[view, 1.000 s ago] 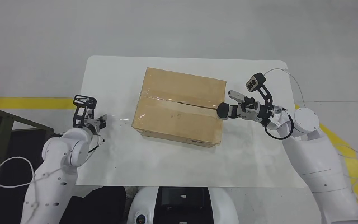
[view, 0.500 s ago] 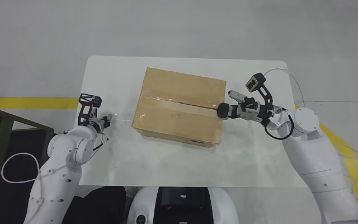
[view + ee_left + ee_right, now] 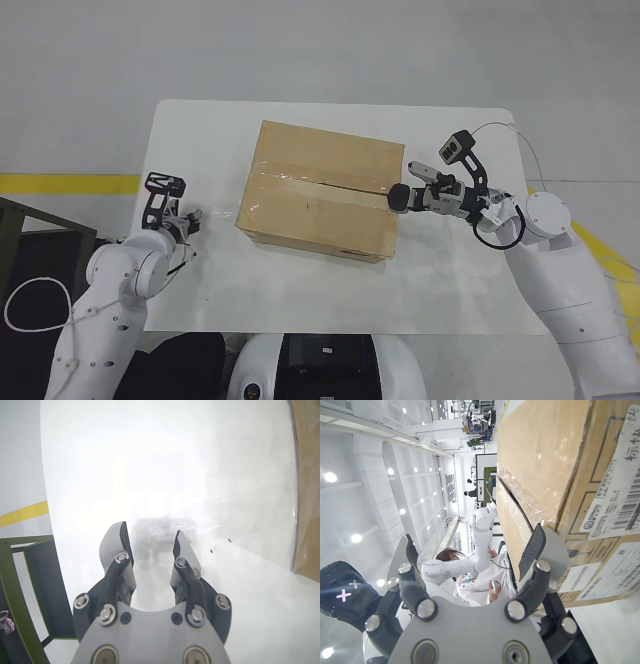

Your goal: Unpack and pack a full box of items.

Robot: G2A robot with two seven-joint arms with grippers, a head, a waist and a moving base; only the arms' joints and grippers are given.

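A closed brown cardboard box (image 3: 320, 190) with clear tape along its top seam stands mid-table. My right gripper (image 3: 398, 197) is open at the box's right end. In the right wrist view, the right gripper (image 3: 472, 550) has one finger pad (image 3: 532, 547) at the top edge of the box (image 3: 540, 462), above the labelled end face; the other finger is in free air. My left gripper (image 3: 151, 540) is open low over the white table (image 3: 200, 130), left of the box. A crumpled wad of clear tape (image 3: 162, 530) lies just beyond its fingertips.
A green metal frame (image 3: 15, 560) stands off the table's left edge, beside a yellow floor line (image 3: 60, 183). A few dark crumbs (image 3: 220, 546) lie on the table between the left gripper and the box side (image 3: 306, 512). Bare tabletop surrounds the box.
The left arm has crept to the right, bringing its gripper slightly closer to the box. The right arm and the box have stayed still.
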